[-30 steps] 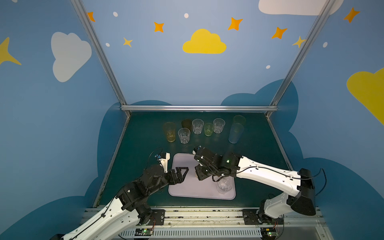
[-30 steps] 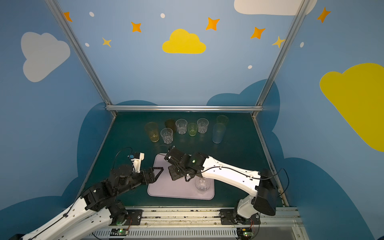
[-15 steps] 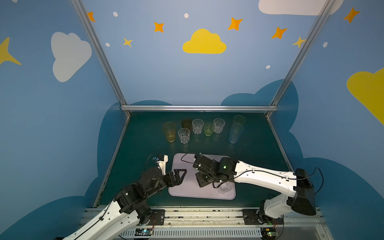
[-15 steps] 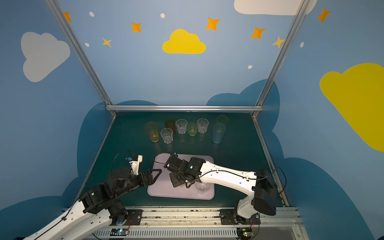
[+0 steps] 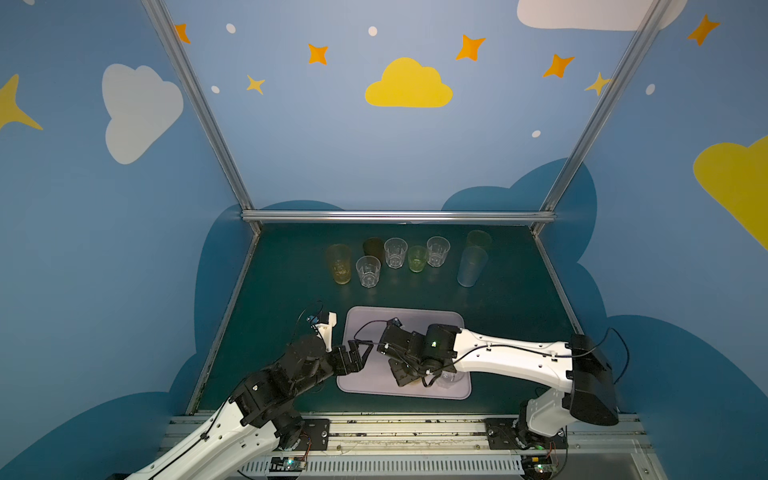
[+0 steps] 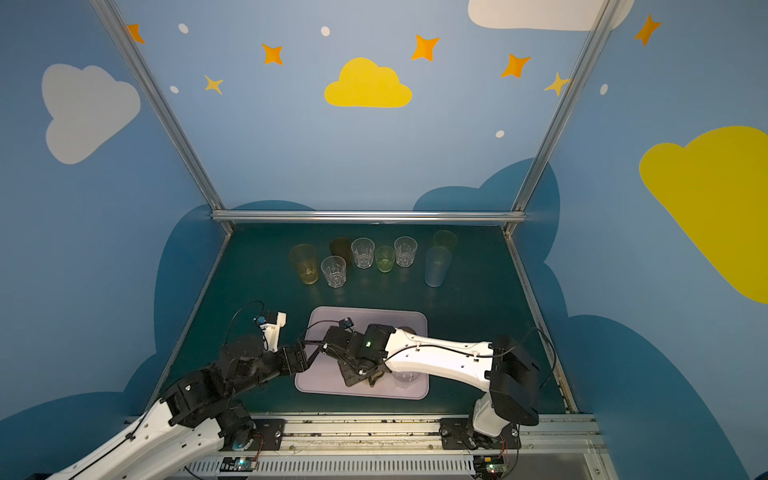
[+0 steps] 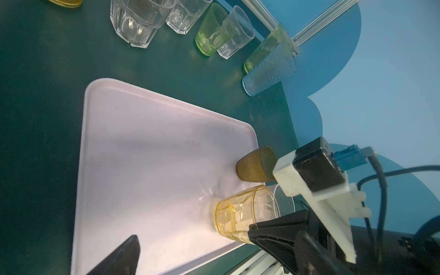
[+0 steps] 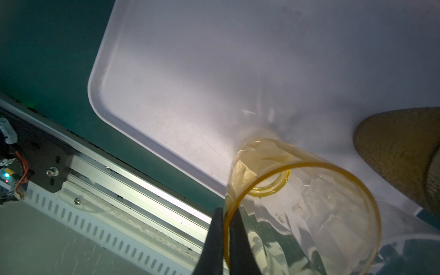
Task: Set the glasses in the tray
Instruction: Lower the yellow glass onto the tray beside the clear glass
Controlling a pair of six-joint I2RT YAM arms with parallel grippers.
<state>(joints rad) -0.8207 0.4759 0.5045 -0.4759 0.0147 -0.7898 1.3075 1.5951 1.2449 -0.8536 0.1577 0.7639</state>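
Pinches the amber glass (image 8: 262, 152) by its rim in the right gripper (image 8: 226, 210) at the tray (image 7: 142, 154) front edge, beside a brown glass (image 7: 254, 166) and a clear glass (image 5: 449, 376), with the left gripper (image 7: 192, 234) spread wide at the tray's left edge and eight other glasses (image 5: 395, 252) behind on the table (image 5: 291, 311).

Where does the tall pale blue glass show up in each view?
In a top view: the pale blue glass stands at the right end of the row, beyond the tray.
In a top view: same spot, in front of the tall green glass.
Left wrist: past the tray's far corner, overlapping the tall green glass.
Right wrist: not in it.
Shared landmark: the tray.
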